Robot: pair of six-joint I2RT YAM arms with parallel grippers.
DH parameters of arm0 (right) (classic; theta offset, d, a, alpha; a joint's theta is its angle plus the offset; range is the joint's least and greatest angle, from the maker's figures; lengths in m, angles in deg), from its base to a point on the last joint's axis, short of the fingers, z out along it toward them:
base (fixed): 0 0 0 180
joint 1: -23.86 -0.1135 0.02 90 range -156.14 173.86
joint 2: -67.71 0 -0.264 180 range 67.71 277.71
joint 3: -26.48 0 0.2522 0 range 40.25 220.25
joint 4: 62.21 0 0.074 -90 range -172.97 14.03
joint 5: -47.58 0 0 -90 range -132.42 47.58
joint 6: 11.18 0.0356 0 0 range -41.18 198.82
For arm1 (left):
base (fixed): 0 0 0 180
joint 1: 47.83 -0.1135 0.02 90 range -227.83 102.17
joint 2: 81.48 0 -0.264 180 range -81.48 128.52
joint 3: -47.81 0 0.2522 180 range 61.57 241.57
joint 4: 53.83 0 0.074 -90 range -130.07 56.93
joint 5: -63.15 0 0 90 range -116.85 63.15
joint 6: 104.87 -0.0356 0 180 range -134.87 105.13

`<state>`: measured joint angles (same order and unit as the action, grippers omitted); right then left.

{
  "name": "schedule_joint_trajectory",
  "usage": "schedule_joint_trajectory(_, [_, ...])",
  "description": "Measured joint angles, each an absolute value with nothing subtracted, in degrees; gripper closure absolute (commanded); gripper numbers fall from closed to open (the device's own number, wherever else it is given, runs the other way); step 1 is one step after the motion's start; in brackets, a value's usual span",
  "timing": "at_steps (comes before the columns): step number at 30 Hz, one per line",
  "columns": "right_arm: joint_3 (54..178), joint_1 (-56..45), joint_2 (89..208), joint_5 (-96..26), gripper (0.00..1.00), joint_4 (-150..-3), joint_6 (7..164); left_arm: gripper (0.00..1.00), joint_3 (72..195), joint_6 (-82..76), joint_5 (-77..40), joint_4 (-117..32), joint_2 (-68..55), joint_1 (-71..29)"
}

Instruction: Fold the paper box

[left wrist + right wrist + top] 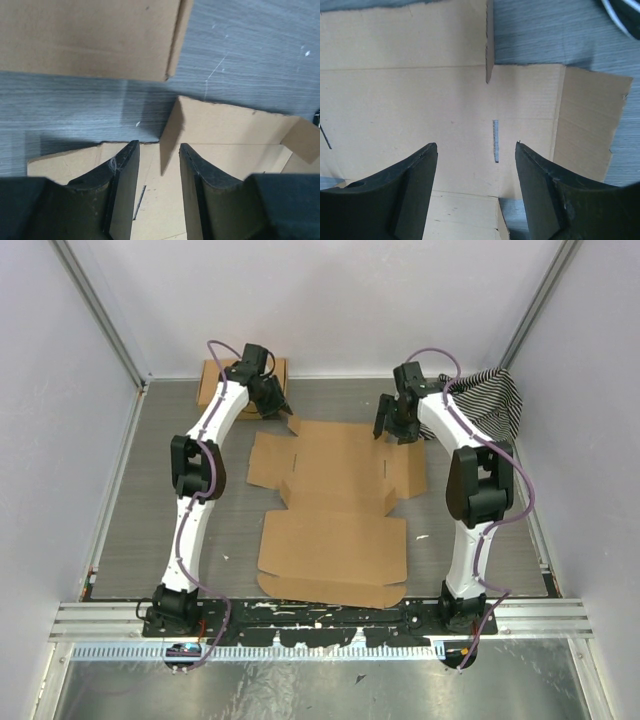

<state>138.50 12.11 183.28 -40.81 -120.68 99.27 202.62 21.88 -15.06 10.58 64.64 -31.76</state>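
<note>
Flat brown corrugated-cardboard paper box (335, 540) lies unfolded mid-table, grey tabletop (150, 520) showing both sides. Left gripper (272, 403) parted, empty, at raised far-left flap edge. Right gripper (384, 428) spread wide, empty, over far-right edge.

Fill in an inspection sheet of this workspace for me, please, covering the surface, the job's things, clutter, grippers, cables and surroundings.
Surface: grey wood-grain table, with a few small white specks.
Job's things: paper box lies unfolded and mostly flat mid-table; one small flap at its far left stands up.
Clutter: smaller cardboard box at the far left edge; striped cloth in the far right corner.
Grippers: left gripper open, empty, facing the raised flap; right gripper open, empty, above the sheet's far right part.
Cables: purple cables run along both arms, clear of the sheet.
Surroundings: white walls; metal rail at the near edge.
</note>
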Motion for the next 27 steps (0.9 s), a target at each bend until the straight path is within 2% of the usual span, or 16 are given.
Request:
schedule_joint_trajectory(12, [140.97, 13.62, 183.38, -39.74, 0.32, -120.68, 99.05, 0.65, 203.08, 22.28, -16.54, 8.66, 66.56, -29.83])
schedule_joint_trajectory(15, [140.97, 13.91, 183.38, -39.39, 0.32, -120.68, 99.05, 0.77, 203.08, 22.28, -16.96, 8.64, 67.26, -29.66])
schedule_joint_trajectory(17, [140.97, 14.06, 183.38, -39.17, 0.32, -120.68, 99.05, 0.95, 203.08, 22.30, -17.26, 8.64, 67.50, -29.48])
schedule_joint_trajectory(18, [140.97, 14.15, 183.38, -39.04, 0.32, -120.68, 99.05, 1.00, 203.08, 22.21, -17.42, 8.64, 67.53, -29.35])
schedule_joint_trajectory(23, [141.96, 14.52, 183.49, -38.74, 0.32, -121.43, 98.74, 1.00, 202.62, 20.44, -18.71, 7.72, 67.35, -28.91])
schedule_joint_trajectory(27, [145.45, 15.17, 183.71, -38.56, 0.32, -122.56, 98.09, 1.00, 195.93, 18.47, -19.95, 3.24, 63.13, -28.65])
